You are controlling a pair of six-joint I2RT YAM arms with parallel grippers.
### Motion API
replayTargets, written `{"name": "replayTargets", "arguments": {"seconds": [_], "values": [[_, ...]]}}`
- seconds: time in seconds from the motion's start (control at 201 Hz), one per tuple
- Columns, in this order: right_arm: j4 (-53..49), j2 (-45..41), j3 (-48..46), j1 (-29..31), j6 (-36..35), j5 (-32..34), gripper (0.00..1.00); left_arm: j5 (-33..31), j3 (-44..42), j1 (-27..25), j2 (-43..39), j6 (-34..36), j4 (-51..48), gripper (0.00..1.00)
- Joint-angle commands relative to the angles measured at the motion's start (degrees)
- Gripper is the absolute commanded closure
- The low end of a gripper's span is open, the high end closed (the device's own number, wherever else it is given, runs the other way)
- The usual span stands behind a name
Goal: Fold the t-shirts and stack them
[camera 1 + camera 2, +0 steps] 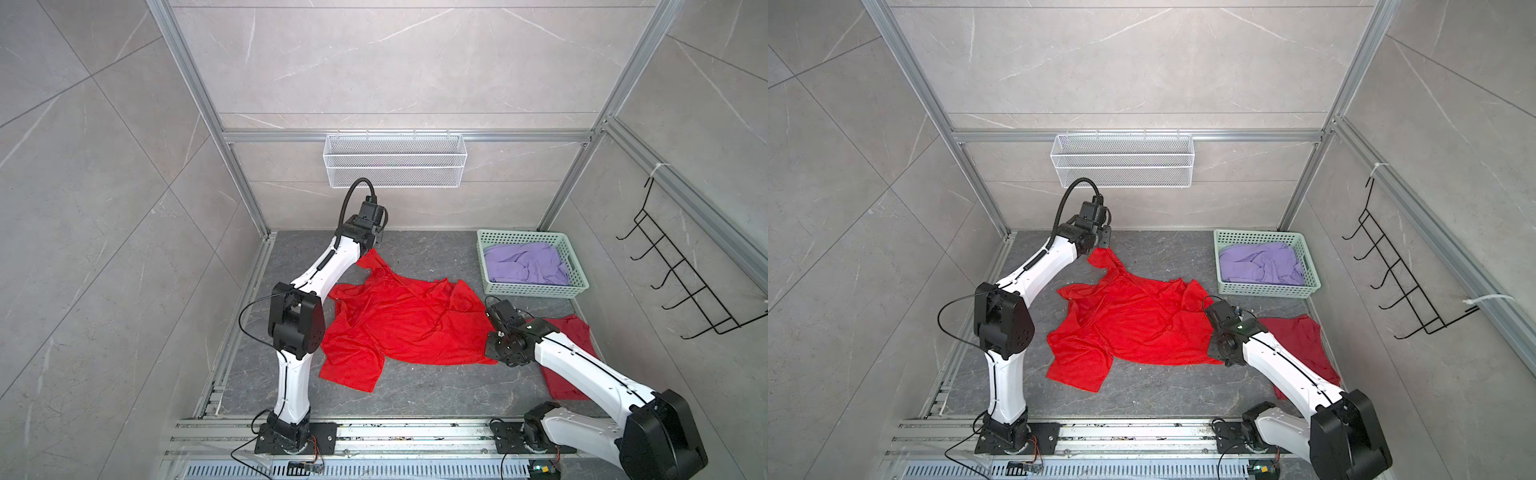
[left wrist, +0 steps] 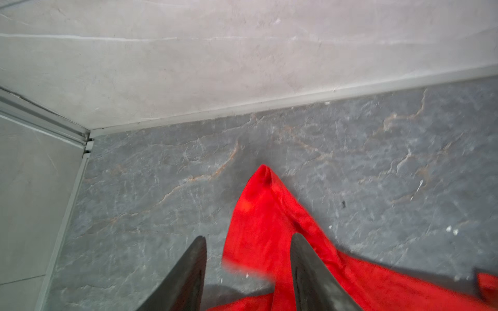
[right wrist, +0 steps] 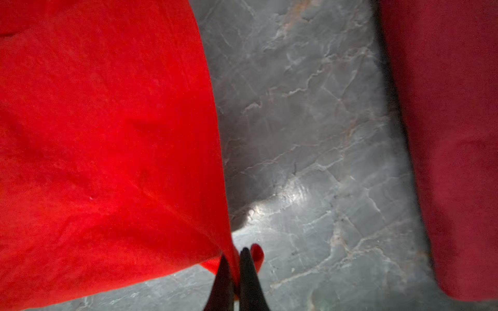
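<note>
bright red t-shirt (image 1: 399, 324): matt cloth | basket (image 1: 536, 290): perforated plastic | tabletop (image 1: 436, 386): veined stone-look, slight sheen

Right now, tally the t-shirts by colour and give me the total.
bright red t-shirt: 1
darker red t-shirt: 1
lavender t-shirt: 1
Total: 3

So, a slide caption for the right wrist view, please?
Right gripper shut on the bright red t-shirt; darker red t-shirt lies apart.
</note>
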Motion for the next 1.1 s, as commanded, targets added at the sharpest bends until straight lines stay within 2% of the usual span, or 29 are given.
{"name": "replayTargets", "arguments": {"seconds": [0.0, 0.139, 0.269, 0.339, 0.433, 0.558, 0.802, 0.921, 0.966, 1.006, 1.095], "values": [[-1.91, 0.80, 1.71, 0.31, 0.96, 2.65, 1.00, 0.18, -6.31, 0.22, -10.14, -2.36, -3.05, 0.42], [0.79, 2.37, 2.04, 0.31, 0.26, 1.44, 1.00, 2.59, -22.81, 0.25, -21.59, -8.19, -5.95, 0.41], [2.36, 4.28, 3.14, 0.29, -0.90, 1.09, 1.00, -0.06, -36.94, 0.42, -30.78, -15.04, -9.53, 0.38], [2.53, 5.31, 3.94, 0.30, -1.31, 1.06, 1.00, 0.82, -43.07, 0.66, -34.78, -18.35, -10.48, 0.33], [3.19, 6.18, 4.35, 0.29, -1.64, 1.11, 1.00, 6.97, -51.66, 1.82, -39.40, -20.05, -6.07, 0.23], [4.02, 6.67, 4.39, 0.35, -1.82, 0.58, 1.00, 14.44, -57.70, 4.65, -40.71, -21.46, -1.98, 0.22], [4.76, 5.10, 2.63, 0.31, -1.12, 0.14, 1.00, 18.13, -61.32, 5.54, -35.07, -20.05, 4.89, 0.24], [4.73, 4.38, 1.97, 0.30, -0.96, 0.22, 1.00, 19.84, -61.27, 5.65, -32.55, -17.74, 9.56, 0.27], [4.84, 4.06, 1.68, 0.20, -0.80, 0.18, 1.00, 20.41, -61.58, 5.63, -31.93, -16.79, 11.85, 0.31], [4.99, 3.86, 1.46, 0.30, -0.76, 0.13, 1.00, 20.62, -61.99, 5.76, -31.43, -16.17, 13.88, 0.39], [5.02, 3.54, 1.28, 0.25, -0.28, 0.22, 1.00, 22.14, -61.53, 6.40, -30.80, -16.06, 14.82, 0.67]]}}
